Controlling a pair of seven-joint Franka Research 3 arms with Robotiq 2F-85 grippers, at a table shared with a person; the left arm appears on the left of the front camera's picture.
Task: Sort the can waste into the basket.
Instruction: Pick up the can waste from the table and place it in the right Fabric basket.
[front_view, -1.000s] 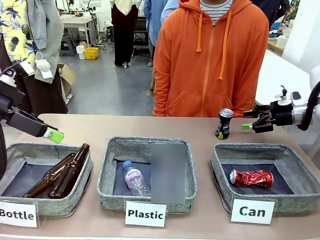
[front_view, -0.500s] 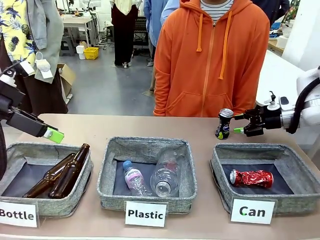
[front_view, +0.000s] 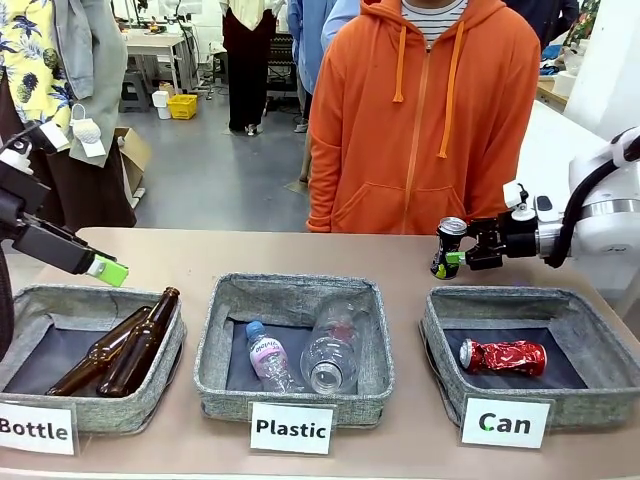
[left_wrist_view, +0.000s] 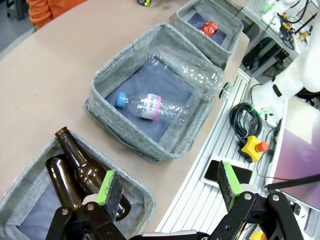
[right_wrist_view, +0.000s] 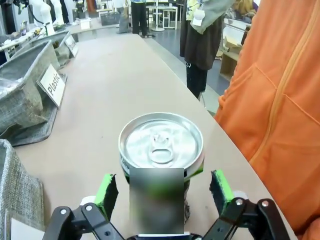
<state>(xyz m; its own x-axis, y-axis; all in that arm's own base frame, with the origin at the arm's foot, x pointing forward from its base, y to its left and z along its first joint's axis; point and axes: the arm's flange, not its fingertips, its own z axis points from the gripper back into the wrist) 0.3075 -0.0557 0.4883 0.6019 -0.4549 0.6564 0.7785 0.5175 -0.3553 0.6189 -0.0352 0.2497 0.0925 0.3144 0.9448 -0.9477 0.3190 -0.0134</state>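
- Right gripper (right_wrist_view: 162, 197) spread wide, black can (right_wrist_view: 161, 150) standing upright between its pads, no contact visible.
- Front view: that can (front_view: 448, 247) stands on the table, just behind the Can basket (front_view: 530, 300), crushed red can (front_view: 503, 356) inside.
- Left gripper (left_wrist_view: 167, 187) gapes empty over brown bottles (left_wrist_view: 82, 172).

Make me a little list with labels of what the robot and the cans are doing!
black can: upright on the table, behind the Can basket
right gripper: jaws open, one pad each side of the black can
crushed red can: lying in the Can basket
left gripper: jaws open, holding nothing, above the Bottle basket
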